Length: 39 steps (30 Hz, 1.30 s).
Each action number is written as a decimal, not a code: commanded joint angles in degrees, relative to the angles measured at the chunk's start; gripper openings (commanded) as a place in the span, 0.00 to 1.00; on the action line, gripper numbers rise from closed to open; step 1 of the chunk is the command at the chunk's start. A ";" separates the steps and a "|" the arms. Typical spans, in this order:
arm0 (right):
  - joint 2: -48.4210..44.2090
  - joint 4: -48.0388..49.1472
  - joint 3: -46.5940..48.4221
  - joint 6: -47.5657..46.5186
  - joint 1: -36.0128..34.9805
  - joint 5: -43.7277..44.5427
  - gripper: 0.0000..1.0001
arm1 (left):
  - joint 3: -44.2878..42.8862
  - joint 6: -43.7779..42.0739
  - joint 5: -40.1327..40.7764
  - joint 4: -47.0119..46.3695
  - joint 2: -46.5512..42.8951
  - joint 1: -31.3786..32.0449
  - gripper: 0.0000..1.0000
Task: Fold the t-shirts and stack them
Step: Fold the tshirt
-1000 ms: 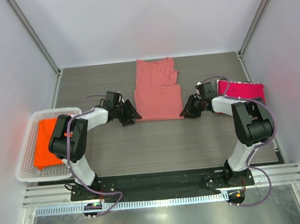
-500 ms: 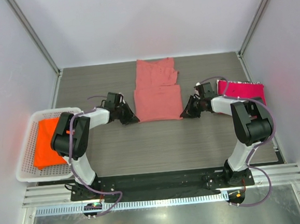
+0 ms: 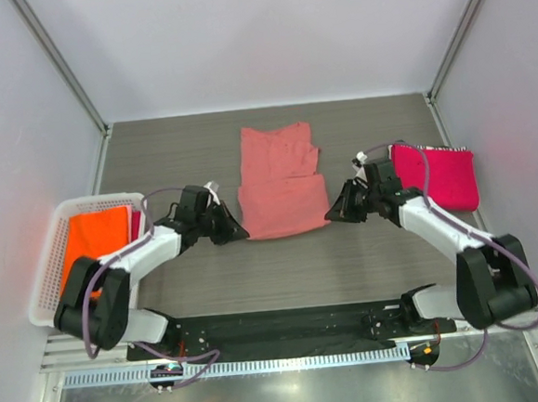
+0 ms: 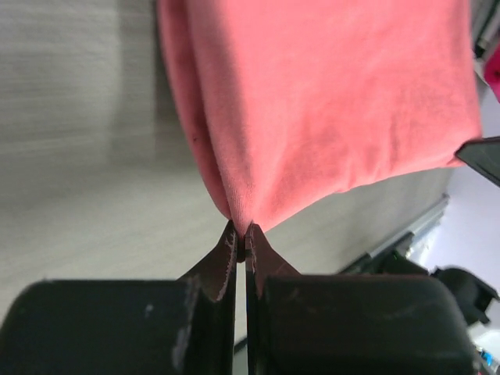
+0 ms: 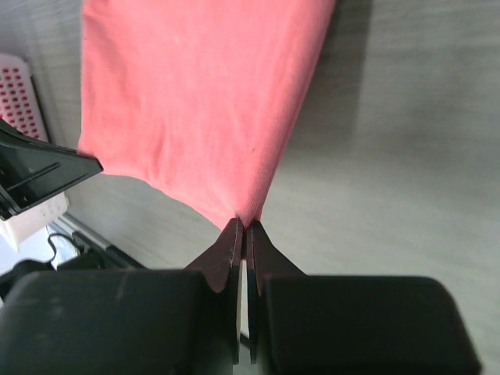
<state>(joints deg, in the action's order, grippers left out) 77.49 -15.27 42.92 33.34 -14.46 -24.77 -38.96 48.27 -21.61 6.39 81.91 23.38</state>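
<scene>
Grey table (image 3: 283,265), salmon-pink shirt (image 3: 282,192), pinched corners hidden.

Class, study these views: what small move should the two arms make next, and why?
The left hand and right hand are each shut on a near corner of the salmon-pink t-shirt, so probably lift both corners together and draw the shirt toward the near side of the table.
</scene>
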 commanded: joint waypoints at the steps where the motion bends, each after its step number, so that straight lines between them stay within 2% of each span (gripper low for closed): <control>1: -9.09 -6.33 -2.21 -0.74 -0.40 -0.27 0.01 | 1.77 0.95 -1.60 5.01 -9.36 2.37 0.00; 11: -28.87 -16.81 -6.18 0.76 -0.66 -0.19 0.01 | 6.79 5.24 -4.14 17.07 -31.35 5.01 0.00; 16: -31.27 -19.36 -1.54 0.76 -0.66 1.57 0.01 | 5.22 6.31 -5.90 17.78 -33.48 4.93 0.00; 21: -23.38 -19.19 6.29 -0.99 -0.66 4.64 0.01 | -1.01 5.96 -10.11 14.80 -26.82 3.08 0.00; 29: -7.99 -15.67 18.33 -2.76 -0.13 6.75 0.01 | -13.15 1.48 -10.13 15.49 -13.20 -2.45 0.00; 39: 10.29 -10.05 28.53 -2.23 3.82 3.95 0.01 | -26.16 -0.72 -10.91 14.00 4.46 -7.63 0.00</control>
<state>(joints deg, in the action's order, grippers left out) 84.20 -29.76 66.94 31.53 -11.97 -19.70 -60.84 49.30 -30.59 22.48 82.87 17.26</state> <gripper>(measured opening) 0.062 0.013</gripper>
